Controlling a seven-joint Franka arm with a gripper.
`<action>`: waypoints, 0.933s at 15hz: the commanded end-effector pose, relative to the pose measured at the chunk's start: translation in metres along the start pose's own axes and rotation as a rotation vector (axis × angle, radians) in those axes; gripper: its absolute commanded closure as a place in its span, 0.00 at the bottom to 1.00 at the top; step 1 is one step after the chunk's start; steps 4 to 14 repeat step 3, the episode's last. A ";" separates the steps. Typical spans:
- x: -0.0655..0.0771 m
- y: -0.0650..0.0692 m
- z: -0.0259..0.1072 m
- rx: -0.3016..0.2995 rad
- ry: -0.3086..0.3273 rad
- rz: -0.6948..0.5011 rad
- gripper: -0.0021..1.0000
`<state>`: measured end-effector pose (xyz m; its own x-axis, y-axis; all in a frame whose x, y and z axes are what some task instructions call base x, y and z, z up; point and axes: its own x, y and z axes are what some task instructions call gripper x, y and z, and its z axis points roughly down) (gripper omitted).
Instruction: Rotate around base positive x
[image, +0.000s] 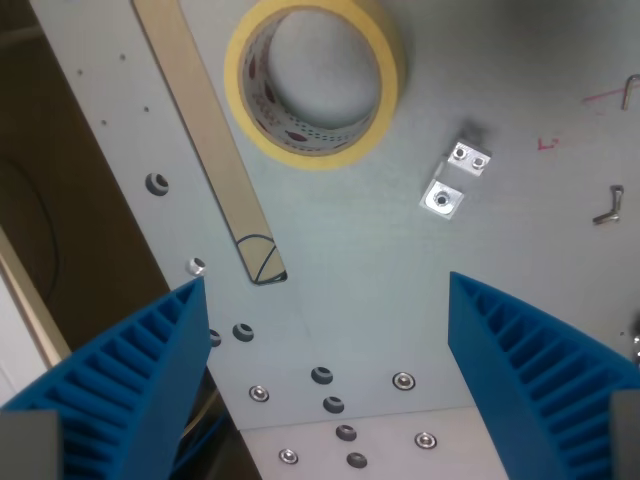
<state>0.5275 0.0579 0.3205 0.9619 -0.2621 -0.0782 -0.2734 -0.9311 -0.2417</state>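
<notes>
The gripper (325, 300) hangs above the grey tabletop (370, 250) with its two blue ribbed fingers (150, 370) spread wide apart, one at the lower left of the wrist view and one at the lower right. Nothing lies between them and they touch nothing; only bare tabletop with a cluster of screws and holes (330, 400) shows in the gap.

A roll of yellow tape (315, 80) lies flat at the top of the view, well apart from the fingers. Just to its left a tan strip (205, 140) runs diagonally down the tabletop, ending near the left finger's tip with a dark pen mark on its end. A small metal bracket (455, 180) sits to the right of the tape, above the right finger. At the right edge lies a small dark piece, perhaps a wing nut (608, 205), though it is too small to be sure.
</notes>
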 end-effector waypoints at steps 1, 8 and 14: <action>-0.001 0.005 -0.002 0.225 -0.064 -0.023 0.00; -0.001 0.005 -0.002 0.251 -0.072 -0.024 0.00; -0.001 0.005 -0.002 0.251 -0.072 -0.024 0.00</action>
